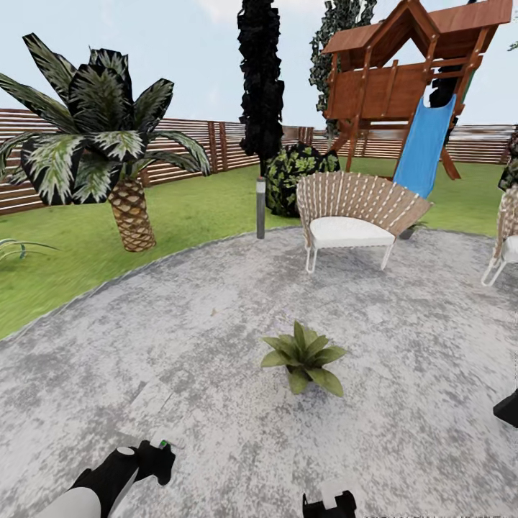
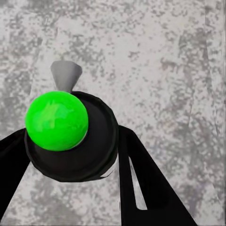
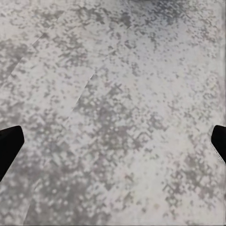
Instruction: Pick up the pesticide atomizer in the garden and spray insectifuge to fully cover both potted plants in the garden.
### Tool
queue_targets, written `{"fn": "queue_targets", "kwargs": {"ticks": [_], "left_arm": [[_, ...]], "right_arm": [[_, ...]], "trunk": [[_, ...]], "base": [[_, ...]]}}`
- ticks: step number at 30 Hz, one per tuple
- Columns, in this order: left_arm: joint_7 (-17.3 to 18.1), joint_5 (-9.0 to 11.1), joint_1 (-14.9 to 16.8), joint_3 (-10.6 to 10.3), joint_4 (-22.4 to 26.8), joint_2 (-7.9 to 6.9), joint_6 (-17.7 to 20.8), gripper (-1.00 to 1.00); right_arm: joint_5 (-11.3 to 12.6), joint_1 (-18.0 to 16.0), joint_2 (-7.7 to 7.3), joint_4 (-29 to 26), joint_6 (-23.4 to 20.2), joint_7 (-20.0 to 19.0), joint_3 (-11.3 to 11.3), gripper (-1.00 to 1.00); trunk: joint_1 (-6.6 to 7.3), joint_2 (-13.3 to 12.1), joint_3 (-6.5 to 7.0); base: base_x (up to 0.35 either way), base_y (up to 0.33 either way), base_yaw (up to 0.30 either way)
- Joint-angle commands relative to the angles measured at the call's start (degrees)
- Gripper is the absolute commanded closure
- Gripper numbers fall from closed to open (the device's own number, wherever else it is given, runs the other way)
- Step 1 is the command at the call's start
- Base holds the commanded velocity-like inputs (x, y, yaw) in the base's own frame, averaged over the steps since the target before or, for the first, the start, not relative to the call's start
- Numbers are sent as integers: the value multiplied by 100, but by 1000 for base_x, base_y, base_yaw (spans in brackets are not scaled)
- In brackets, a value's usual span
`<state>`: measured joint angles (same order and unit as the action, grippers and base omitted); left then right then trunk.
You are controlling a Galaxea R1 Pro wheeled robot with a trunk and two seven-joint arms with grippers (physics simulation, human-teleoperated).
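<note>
Left gripper (image 2: 70, 150) pinches the pesticide atomizer (image 2: 70, 136); right gripper (image 3: 113, 141) spread. Spray may fall short of the potted plant (image 1: 303, 357) (nozzle well apart).

right chair (image 1: 506, 237) cut off, atomizer (image 2: 70, 134) body hidden

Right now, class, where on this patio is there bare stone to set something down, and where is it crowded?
Bare stone runs between the potted plant and the woven chair, and from the plant toward the lawn edge below the palm. The right gripper hangs open over bare patio. It is tighter by the chair and the post, and near the left gripper, which is shut on the pesticide atomizer.
</note>
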<state>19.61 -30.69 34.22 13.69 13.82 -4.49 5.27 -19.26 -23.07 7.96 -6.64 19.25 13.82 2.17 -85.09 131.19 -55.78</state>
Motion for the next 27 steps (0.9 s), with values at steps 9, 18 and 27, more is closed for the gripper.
{"fn": "queue_targets", "kwargs": {"ticks": [9,18,27], "left_arm": [[189,-40,268,8,95,389,1689,100],[1879,-56,1050,-1165,198,387,3371,100],[2512,-43,1874,-1529,281,472,4274,100]], "right_arm": [[351,-5,-31,5,23,49,214,-100],[791,-5,-72,-1,8,15,300,-100],[789,-5,-282,26,2,30,295,-100]], "trunk": [[0,2,28],[0,2,65],[0,2,68]], "base": [[14,6,-256],[0,0,-268],[0,0,-248]]}}
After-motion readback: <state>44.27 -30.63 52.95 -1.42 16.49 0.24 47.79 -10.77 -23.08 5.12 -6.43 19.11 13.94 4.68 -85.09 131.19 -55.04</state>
